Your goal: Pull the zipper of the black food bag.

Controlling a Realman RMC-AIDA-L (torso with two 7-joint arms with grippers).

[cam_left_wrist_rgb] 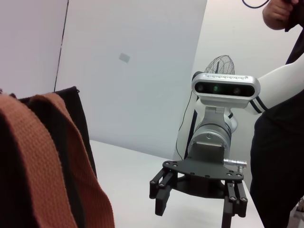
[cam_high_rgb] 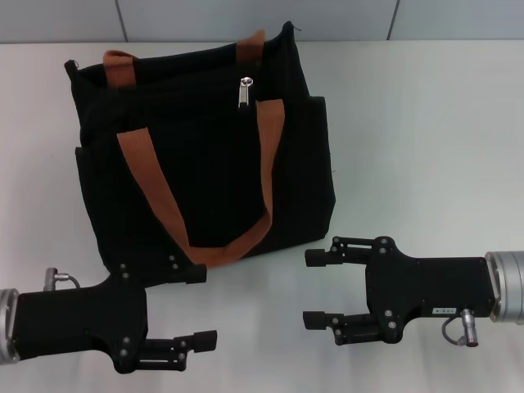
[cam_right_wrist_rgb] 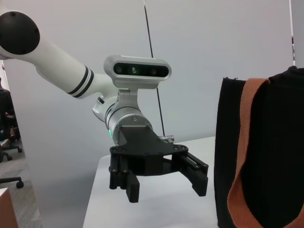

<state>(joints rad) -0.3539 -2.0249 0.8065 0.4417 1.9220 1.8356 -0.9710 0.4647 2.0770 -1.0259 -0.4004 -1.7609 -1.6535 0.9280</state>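
Black fabric, the black food bag stands at 11 o'clock on the white table, the zipper hanging near its top edge. Left gripper at 7 o'clock, right gripper at 5 o'clock; both gape wide, holding nothing

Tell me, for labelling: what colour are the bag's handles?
Orange-brown handles on the black food bag; clearest in the head view.
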